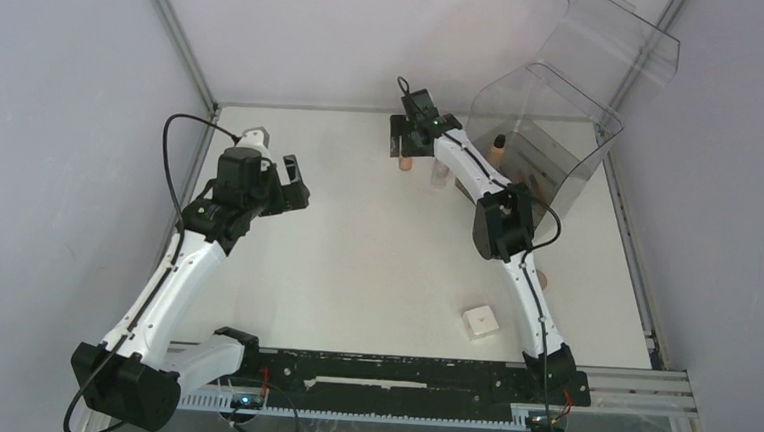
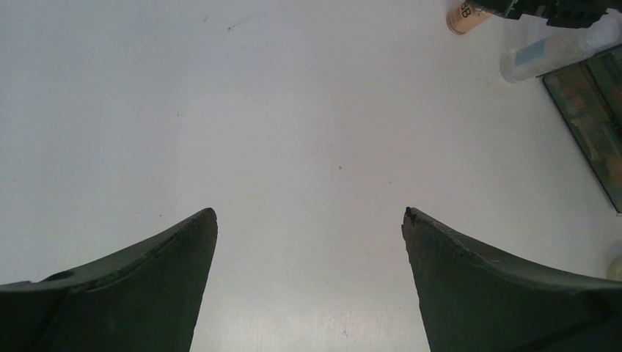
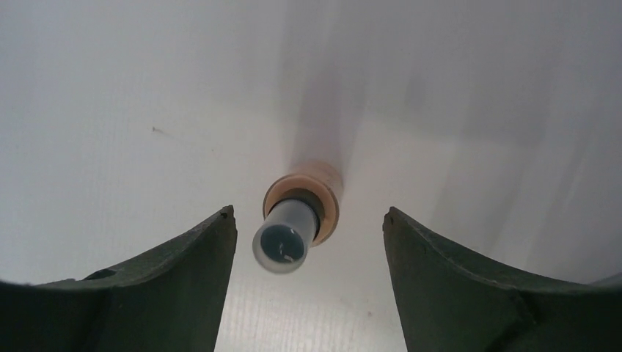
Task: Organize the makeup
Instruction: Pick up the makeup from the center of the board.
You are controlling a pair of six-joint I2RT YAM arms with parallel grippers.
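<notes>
A tan bottle (image 3: 301,213) with a clear cap stands upright on the white table, between the fingers of my right gripper (image 3: 309,213). The jaws are open and touch neither side of it. From above, the right gripper (image 1: 405,145) hangs over that tan bottle (image 1: 405,161) at the back middle. A pale clear bottle (image 1: 441,170) stands just right of it. Another tan bottle (image 1: 499,148) stands inside the clear bin (image 1: 565,107). A white box (image 1: 480,321) lies near the front. My left gripper (image 1: 297,186) is open and empty over bare table at the left.
The left wrist view has the tan bottle (image 2: 466,15) and the pale bottle (image 2: 557,51) at its top right, with a dark greenish flat thing (image 2: 594,117) at the right edge. A round tan puff (image 1: 542,279) peeks out beside the right arm. Walls enclose the table.
</notes>
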